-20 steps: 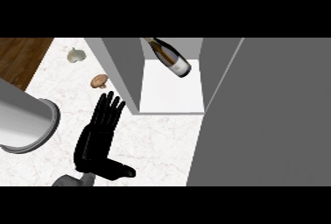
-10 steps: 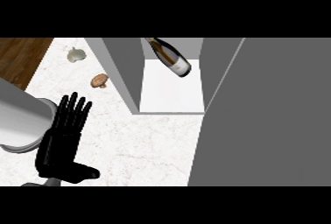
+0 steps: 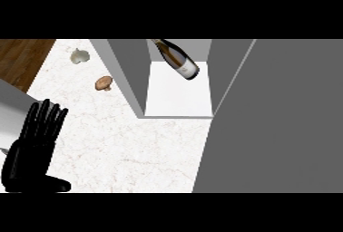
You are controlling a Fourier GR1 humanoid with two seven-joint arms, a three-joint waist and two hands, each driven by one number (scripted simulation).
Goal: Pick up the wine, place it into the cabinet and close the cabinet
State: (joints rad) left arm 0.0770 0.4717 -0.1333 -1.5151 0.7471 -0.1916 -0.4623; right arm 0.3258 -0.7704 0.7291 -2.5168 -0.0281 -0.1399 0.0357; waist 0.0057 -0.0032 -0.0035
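Note:
The wine bottle [image 3: 179, 60], dark with a pale label, lies tilted inside the cabinet [image 3: 129, 72], above its white shelf floor [image 3: 178, 97]. My left hand [image 3: 30, 154] is at the lower left over the marble counter, open with straight fingers pointing away from me and holding nothing. It is far from the bottle and the cabinet. A broad grey cabinet door [image 3: 281, 118] fills the right side and leaves the cabinet's opening uncovered. My right hand does not show.
A garlic bulb [image 3: 80, 55] and a brown mushroom [image 3: 103, 83] lie on the counter left of the cabinet. A grey cylindrical vessel [image 3: 8, 113] stands at the left edge beside my hand. Dark wood [image 3: 20, 59] shows at the upper left.
My left hand has moved left and toward me across the counter, away from the cabinet, staying open. The wine bottle has not moved.

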